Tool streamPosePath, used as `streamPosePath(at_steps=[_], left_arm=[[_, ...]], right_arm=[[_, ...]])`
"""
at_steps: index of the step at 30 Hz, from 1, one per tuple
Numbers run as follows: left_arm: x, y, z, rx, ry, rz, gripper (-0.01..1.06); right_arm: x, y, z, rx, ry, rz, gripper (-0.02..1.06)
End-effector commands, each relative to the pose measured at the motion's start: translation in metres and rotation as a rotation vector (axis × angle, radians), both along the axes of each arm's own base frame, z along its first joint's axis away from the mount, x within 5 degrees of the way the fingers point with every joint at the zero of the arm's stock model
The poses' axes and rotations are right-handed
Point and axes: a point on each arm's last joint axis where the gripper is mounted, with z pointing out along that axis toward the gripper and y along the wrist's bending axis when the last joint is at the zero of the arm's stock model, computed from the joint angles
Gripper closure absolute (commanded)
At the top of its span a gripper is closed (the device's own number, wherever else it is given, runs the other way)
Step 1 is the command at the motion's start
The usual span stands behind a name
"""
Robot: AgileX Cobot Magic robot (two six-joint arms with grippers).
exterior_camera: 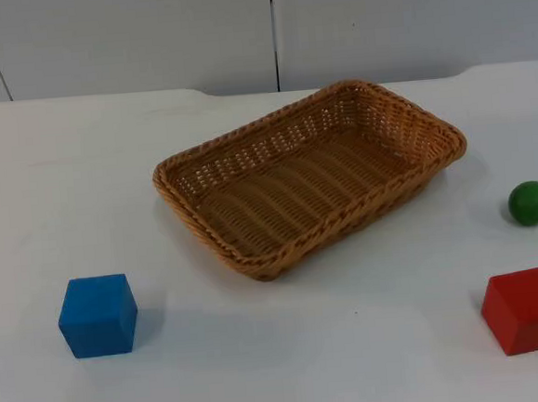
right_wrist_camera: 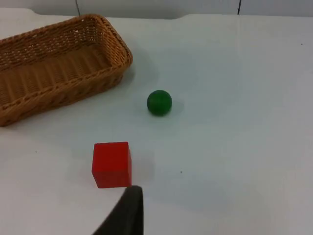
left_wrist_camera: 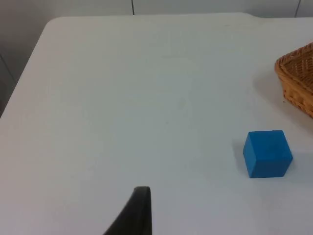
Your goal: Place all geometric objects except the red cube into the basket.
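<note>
A woven wicker basket sits on the white counter, a shallow rectangular tray of tan cane with a braided rim and ribbed floor, turned at an angle to the counter's edges. Nothing lies inside it.

A blue cube rests on the counter near the basket's left end, apart from it. Its faces are matte and smooth, with slightly softened edges. From the left wrist view the same blue cube stands just clear of the basket's corner.

On the other side, a green ball, smooth and dull in finish, lies near the basket's right end without touching it. A red cube, matte like the blue one, stands nearer the front edge, apart from the ball. In the right wrist view the green ball lies to the right of the basket and the red cube.

The left gripper hangs above bare counter, well apart from the blue cube; I cannot tell whether it is spread or pressed together. The right gripper hangs high above the counter, and its state cannot be told either
</note>
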Motion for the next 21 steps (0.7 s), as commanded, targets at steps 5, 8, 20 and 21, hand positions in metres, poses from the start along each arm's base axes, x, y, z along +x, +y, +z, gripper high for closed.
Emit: streamPosePath(at_steps=[5, 8, 20, 21], left_arm=[[0.012, -0.002, 0.015, -0.046, -0.012, -0.019, 0.00], [0.023, -0.001, 0.020, -0.050, 0.015, -0.016, 0.00], [0.091, 0.000, 0.026, -0.127, 0.235, -0.019, 0.00], [0.099, 0.000, 0.027, -0.132, 0.263, -0.023, 0.00]], right_arm=[[0.019, 0.002, 0.028, 0.015, 0.001, -0.002, -0.01], [0.036, 0.003, 0.038, 0.018, 0.027, -0.002, -0.01], [0.130, 0.008, 0.040, 0.008, 0.223, -0.010, -0.01], [0.138, 0.008, 0.036, 0.007, 0.252, -0.010, -0.01]])
